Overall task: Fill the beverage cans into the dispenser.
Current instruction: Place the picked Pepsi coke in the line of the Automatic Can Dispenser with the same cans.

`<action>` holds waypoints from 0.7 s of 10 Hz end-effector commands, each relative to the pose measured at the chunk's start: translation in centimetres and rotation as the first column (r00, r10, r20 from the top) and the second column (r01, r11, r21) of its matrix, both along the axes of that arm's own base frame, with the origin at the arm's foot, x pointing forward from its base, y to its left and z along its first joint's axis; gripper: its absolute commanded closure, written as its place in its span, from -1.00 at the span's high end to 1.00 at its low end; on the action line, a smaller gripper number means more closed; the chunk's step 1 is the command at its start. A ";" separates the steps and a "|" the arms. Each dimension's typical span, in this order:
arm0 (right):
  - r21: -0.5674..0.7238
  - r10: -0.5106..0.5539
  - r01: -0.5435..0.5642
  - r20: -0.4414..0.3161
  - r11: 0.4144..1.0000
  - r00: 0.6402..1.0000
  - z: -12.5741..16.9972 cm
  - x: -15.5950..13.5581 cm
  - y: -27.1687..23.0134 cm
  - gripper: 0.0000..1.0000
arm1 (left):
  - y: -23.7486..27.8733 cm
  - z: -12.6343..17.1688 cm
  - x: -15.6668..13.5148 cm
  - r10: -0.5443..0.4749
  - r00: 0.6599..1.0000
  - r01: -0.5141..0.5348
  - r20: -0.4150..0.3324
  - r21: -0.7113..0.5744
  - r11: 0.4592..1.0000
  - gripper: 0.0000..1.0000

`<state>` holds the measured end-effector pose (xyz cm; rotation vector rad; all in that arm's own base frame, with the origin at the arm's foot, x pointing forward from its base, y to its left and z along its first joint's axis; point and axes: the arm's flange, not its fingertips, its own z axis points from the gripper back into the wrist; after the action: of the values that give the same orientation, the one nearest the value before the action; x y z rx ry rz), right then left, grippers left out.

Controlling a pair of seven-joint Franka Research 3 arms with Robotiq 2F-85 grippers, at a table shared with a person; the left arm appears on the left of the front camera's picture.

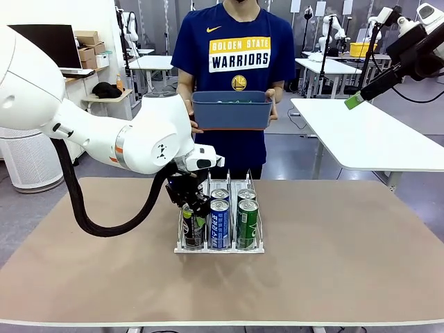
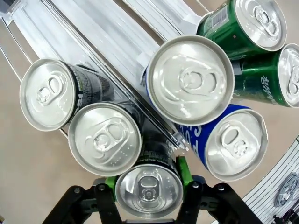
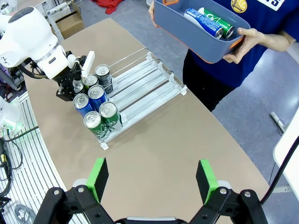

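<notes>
The dispenser (image 1: 220,250) stands mid-table with beverage cans in all three lanes. A blue can (image 1: 219,223) and a green can (image 1: 247,222) are at the front, each with another behind it. My left gripper (image 1: 189,208) is shut on a dark can (image 2: 148,189) at the near end of the left lane, green pads (image 2: 181,169) on both its sides. Two more dark cans (image 2: 104,138) stand right behind it. My right gripper (image 3: 152,179) hangs open and empty, high off to the right, looking down on the dispenser (image 3: 145,77).
A person at the far side holds a blue-grey bin (image 1: 232,109) at chest height over the table's far edge. More cans (image 3: 212,21) lie in that bin (image 3: 187,35). Another white table (image 1: 374,132) stands at the back right.
</notes>
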<state>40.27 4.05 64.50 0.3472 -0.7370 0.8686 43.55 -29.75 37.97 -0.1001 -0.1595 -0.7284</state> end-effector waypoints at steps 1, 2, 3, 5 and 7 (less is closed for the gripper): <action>0.000 0.000 0.000 -0.001 1.000 1.000 -0.2 0.0 0.0 1.00 | 0.0 0.0 0.0 0.026 1.000 -0.026 0.003 -0.016 1.000 0.15; 0.000 0.000 0.000 -0.001 1.000 1.000 -0.2 0.0 0.0 1.00 | 0.0 0.0 0.0 0.026 1.000 -0.026 0.003 -0.016 1.000 0.15; 0.000 0.000 0.000 -0.001 1.000 1.000 -0.2 0.0 0.0 1.00 | 0.0 0.0 0.0 0.026 1.000 -0.026 0.003 -0.016 1.000 0.15; 0.000 0.000 0.000 -0.001 1.000 1.000 -0.2 0.0 0.0 1.00 | 0.0 0.0 0.0 0.026 1.000 -0.026 0.003 -0.016 1.000 0.15; 0.000 0.000 0.000 -0.001 1.000 1.000 -0.2 0.0 0.0 1.00 | 0.0 0.0 0.0 0.011 1.000 -0.011 -0.001 -0.002 1.000 0.15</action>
<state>40.27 4.05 64.50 0.3472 -0.7370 0.8686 43.56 -29.74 37.97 -0.1016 -0.1591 -0.7173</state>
